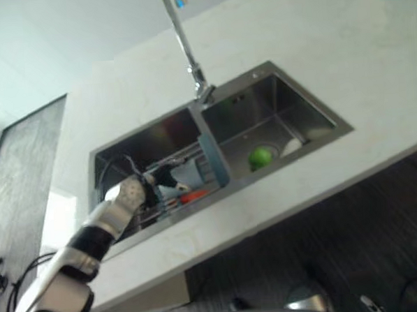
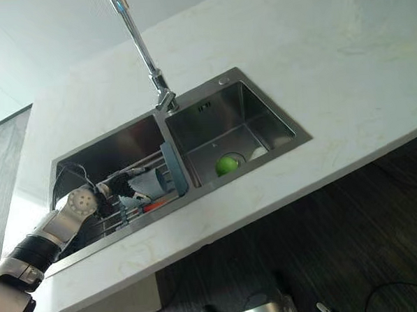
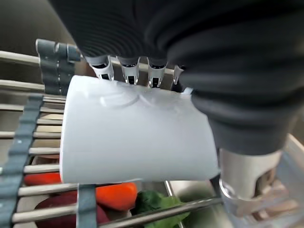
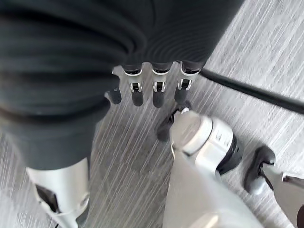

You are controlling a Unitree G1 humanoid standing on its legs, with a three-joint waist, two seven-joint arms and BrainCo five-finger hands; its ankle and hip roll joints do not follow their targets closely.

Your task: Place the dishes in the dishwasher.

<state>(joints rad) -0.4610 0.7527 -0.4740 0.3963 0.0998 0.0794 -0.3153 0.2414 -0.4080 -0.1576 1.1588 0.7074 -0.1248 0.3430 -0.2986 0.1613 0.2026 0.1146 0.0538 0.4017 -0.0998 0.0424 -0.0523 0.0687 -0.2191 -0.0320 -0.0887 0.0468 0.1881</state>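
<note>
A white cup lies on its side on the wire rack over the sink's left basin. My left hand reaches into that basin. Its fingers curl over the cup's far side and its thumb sits by the cup's open end, but the hand is not yet shut on the cup. My right hand hangs low over the grey floor with relaxed fingers and holds nothing.
Under the rack lie an orange vegetable and green leaves. The right basin holds a green ball-shaped thing and a white dish. A tall faucet rises behind the divider. Pale countertop surrounds the sink.
</note>
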